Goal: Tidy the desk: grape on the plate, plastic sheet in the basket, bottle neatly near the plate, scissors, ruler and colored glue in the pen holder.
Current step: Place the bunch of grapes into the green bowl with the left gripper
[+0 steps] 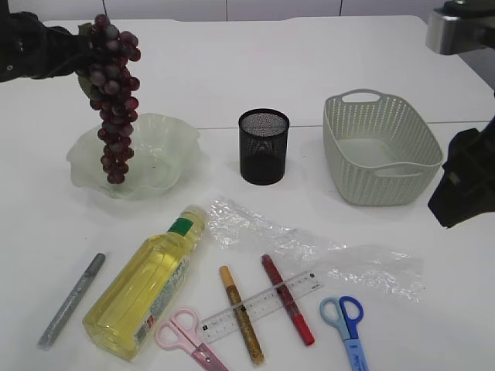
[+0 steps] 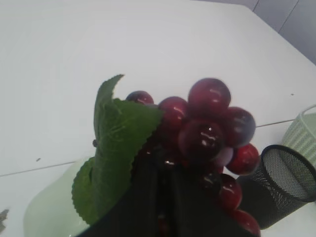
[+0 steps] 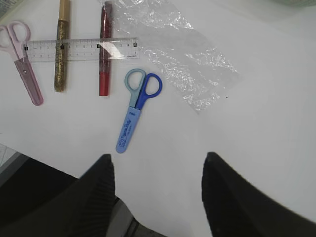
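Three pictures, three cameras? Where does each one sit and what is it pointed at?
Exterior view: in front, angled down at the desk; both arms show at the edges.
Left wrist view: on the left arm, looking past its left gripper holding the grape.
Right wrist view: above the blue scissors, open right gripper below.
Shared: pen holder, scissors.

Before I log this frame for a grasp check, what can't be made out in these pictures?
- Left gripper's jaws: left wrist view, buried under the grape and its leaf; exterior view, lost against the dark arm.
- Pink scissors' tips: cut off by the exterior view's bottom edge.
- Ruler numbers: too small in the right wrist view.
- Basket: cut off at the left wrist view's right edge.
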Action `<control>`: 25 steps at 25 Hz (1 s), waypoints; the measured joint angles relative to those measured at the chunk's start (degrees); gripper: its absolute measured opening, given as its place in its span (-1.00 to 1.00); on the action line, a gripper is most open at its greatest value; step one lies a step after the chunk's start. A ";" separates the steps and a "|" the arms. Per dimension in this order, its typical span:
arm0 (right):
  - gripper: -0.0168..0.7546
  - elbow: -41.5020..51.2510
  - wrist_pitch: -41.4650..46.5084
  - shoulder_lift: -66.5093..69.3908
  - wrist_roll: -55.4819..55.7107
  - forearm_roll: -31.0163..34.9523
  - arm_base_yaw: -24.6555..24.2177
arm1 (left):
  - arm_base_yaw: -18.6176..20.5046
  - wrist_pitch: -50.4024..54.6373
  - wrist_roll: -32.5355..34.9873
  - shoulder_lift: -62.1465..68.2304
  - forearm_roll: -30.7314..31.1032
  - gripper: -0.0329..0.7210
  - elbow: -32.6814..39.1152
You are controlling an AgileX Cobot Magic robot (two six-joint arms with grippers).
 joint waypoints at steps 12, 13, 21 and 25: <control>0.12 0.00 0.10 0.00 0.10 0.00 0.00 | 0.00 -2.03 0.00 6.18 4.50 -0.73 -0.14; 0.12 0.00 0.10 0.00 0.10 0.00 0.00 | 0.00 -2.65 0.00 6.18 4.50 -0.60 -0.14; 0.12 0.00 0.10 0.00 0.10 0.00 0.00 | 0.00 -3.94 0.00 6.18 4.50 0.65 -0.14; 0.12 0.00 0.10 0.00 0.10 0.00 0.00 | -0.12 -3.84 -0.22 6.05 6.16 0.57 -0.14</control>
